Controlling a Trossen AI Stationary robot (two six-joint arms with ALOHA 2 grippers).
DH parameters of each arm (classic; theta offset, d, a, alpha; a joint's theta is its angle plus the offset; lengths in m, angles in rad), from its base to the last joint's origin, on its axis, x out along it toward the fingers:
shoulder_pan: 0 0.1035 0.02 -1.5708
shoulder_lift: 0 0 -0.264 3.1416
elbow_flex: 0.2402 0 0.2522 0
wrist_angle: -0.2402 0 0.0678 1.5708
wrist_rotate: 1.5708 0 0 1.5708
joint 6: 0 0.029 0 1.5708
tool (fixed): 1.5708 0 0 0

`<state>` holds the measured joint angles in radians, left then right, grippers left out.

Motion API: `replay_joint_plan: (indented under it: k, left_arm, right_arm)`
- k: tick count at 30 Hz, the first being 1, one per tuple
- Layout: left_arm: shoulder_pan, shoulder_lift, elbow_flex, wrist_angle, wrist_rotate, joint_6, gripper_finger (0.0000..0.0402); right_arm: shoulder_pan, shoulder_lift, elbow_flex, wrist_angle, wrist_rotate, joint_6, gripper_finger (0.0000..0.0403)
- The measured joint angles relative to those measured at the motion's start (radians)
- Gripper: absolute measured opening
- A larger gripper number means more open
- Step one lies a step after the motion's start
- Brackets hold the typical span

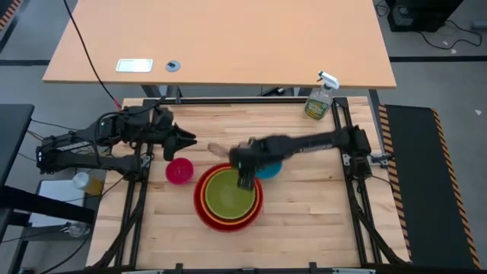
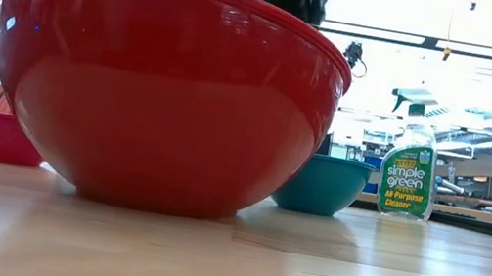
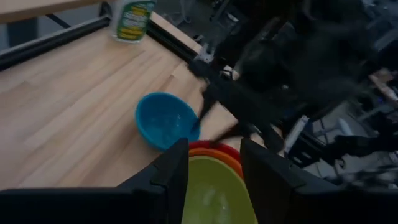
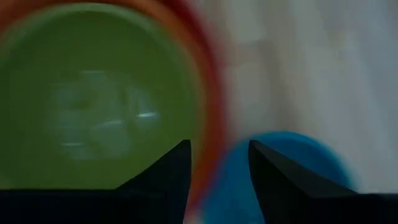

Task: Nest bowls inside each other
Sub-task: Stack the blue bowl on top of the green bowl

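The red bowl (image 1: 210, 219) stands on the table's middle with the orange bowl (image 1: 203, 199) and the green bowl (image 1: 228, 195) nested in it. Just beyond it to the right, the blue bowl (image 1: 271, 170) sits on its base, partly under my right arm. The pink bowl (image 1: 179, 171) sits left of the stack. My right gripper (image 1: 246, 181) hovers open over the stack's far right rim, pointing down; its wrist view shows the green bowl (image 4: 93, 93) and blue bowl (image 4: 292, 168) below. My left gripper (image 1: 190, 141) waits open, raised beyond the pink bowl.
A green spray bottle (image 1: 319, 100) stands at the table's far right corner. Black frame rails (image 1: 344, 129) run along the table's sides. A second desk (image 1: 228, 46) lies beyond the far edge. Bare wood lies near the front edge (image 1: 304, 236).
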<state>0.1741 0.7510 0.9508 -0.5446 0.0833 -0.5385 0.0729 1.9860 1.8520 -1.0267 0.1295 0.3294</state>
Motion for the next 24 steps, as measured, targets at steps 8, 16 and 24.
replay_joint_plan:
  k: [8,16,24]
  left_arm:
    - [0.000,0.001,0.000,-0.006,-0.099,-0.016,0.0148]
    - [0.000,0.011,0.000,-0.010,-0.177,-0.055,0.0148]
    - [0.000,0.090,-0.019,-0.010,-0.177,-0.079,0.0148]
  right_arm:
    - [-0.208,-0.020,-0.038,-0.142,-0.011,-0.277,0.0193]
    - [-0.358,-0.019,-0.229,-0.128,-0.170,-0.528,0.0264]
    - [-0.405,-0.019,-0.390,-0.005,-0.202,-0.612,0.0248]
